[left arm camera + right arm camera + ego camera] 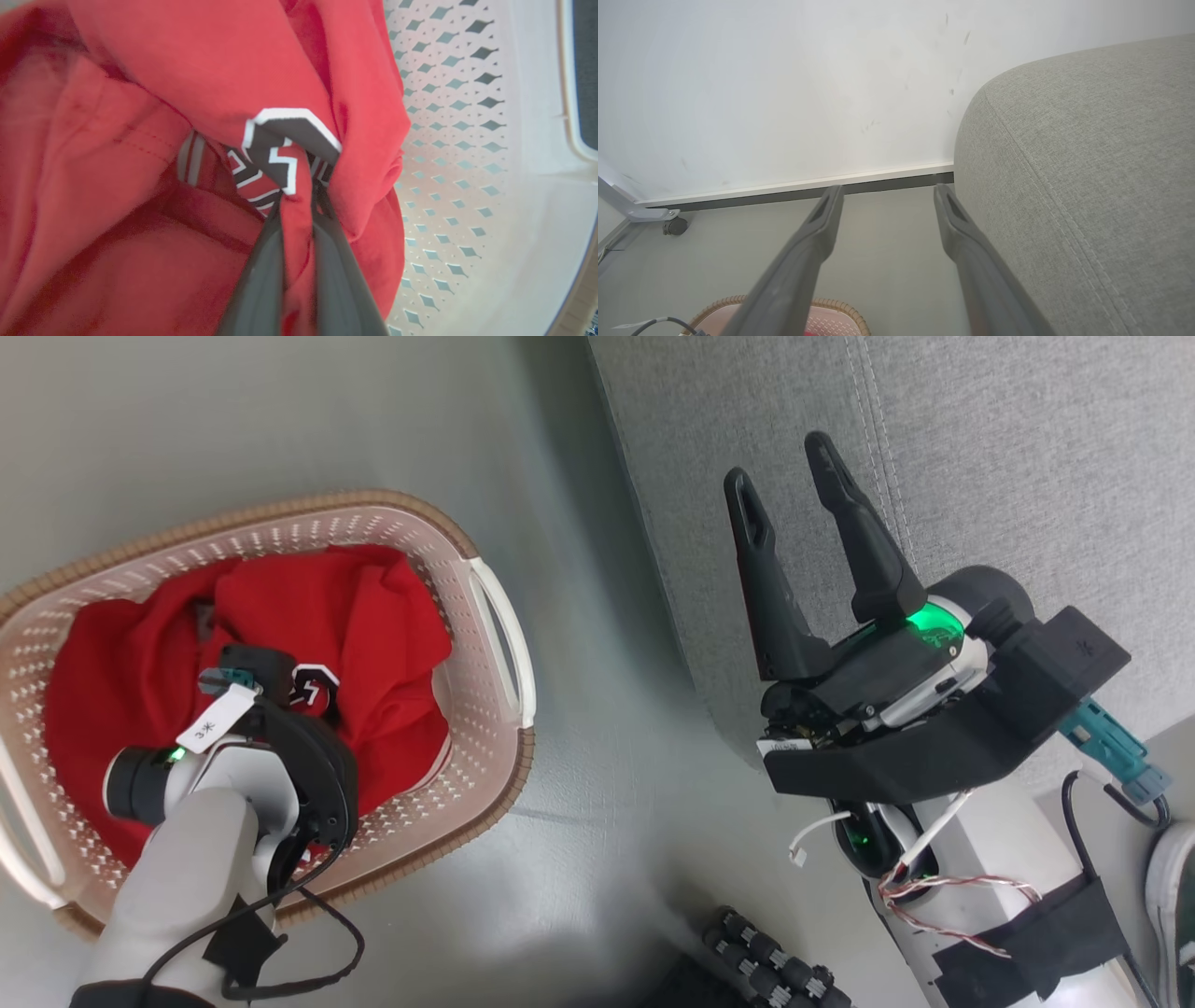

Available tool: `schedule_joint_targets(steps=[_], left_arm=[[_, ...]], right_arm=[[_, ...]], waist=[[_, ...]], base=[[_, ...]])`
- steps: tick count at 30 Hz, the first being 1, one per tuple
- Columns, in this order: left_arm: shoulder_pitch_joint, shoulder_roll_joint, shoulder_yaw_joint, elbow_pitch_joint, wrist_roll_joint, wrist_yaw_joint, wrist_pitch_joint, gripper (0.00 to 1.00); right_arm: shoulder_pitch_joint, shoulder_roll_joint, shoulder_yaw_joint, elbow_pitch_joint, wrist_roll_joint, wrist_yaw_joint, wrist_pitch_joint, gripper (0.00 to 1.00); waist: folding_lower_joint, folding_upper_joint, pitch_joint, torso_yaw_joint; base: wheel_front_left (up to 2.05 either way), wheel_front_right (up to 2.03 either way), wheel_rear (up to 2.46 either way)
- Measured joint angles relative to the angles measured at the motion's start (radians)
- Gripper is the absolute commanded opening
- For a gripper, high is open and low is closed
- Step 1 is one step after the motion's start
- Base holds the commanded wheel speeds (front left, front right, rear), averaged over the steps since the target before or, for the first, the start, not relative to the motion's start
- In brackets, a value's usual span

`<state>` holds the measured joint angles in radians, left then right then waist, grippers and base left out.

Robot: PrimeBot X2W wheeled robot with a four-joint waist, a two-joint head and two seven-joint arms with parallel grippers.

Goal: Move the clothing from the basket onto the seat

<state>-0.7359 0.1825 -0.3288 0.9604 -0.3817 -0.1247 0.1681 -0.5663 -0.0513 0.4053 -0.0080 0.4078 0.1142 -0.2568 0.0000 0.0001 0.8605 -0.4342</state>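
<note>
A: The floor [579, 616] is plain grey and runs to a white wall [784, 93]. The basket [280, 518] stands on it, with the seat [980, 476] alongside. Where is the clothing?

B: The clothing [355, 607] lies heaped in the basket, under and around the left gripper [299, 196], which reaches down into the heap from above.

A: Is that gripper holding anything?

B: Yes. Its two dark fingers [259, 280] are clenched on a ridge of red cloth that stands up between them, and the black-and-white logo [280, 149] sits right at their tips. I'd say it pinches a raised fold because loose cloth gives no firm edge to take.

A: And the right gripper?

B: The right gripper [780, 457] is released, its fingers spread with nothing between them. It hangs at the edge of the seat, and the basket is well off to its left. Waiting there probably keeps it out of the other arm's way.

A: How far along is the job?

B: Early, I think. The grasp looks made, but the lift is not yet done. The seat lies to the right of the left gripper, across a strip of floor, so the cloth must rise above the basket wall on that side. A thin fold could slip, or both garments could come up tangled together
</note>
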Motion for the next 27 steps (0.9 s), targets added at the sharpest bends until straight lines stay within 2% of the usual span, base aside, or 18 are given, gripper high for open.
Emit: schedule_joint_targets(steps=[7,14,27], left_arm=[[0.001,-0.016,-0.015,0.011,-0.042,0.0,-0.042,0.0],[0.009,-0.038,-0.079,-0.012,-0.056,0.0,-0.095,0.0],[0.033,-0.032,-0.184,-0.155,-0.13,0.0,-0.251,0.0]], right_arm=[[-0.016,0.0,-0.011,0.032,0.007,0.0,0.0,1.0],[-0.019,-0.001,-0.047,0.079,0.007,0.0,0.0,1.0],[0.009,-0.004,-0.128,0.15,-0.009,0.001,0.0,1.0]], waist=[[0.0,0.0001,-0.044,0.016],[-0.0001,0.0,-0.104,0.036],[-0.0001,-0.0001,-0.265,0.115]], base=[[0.0,0.0,0.0],[0.0,0.0,0.0],[0.0,0.0,0.0]])
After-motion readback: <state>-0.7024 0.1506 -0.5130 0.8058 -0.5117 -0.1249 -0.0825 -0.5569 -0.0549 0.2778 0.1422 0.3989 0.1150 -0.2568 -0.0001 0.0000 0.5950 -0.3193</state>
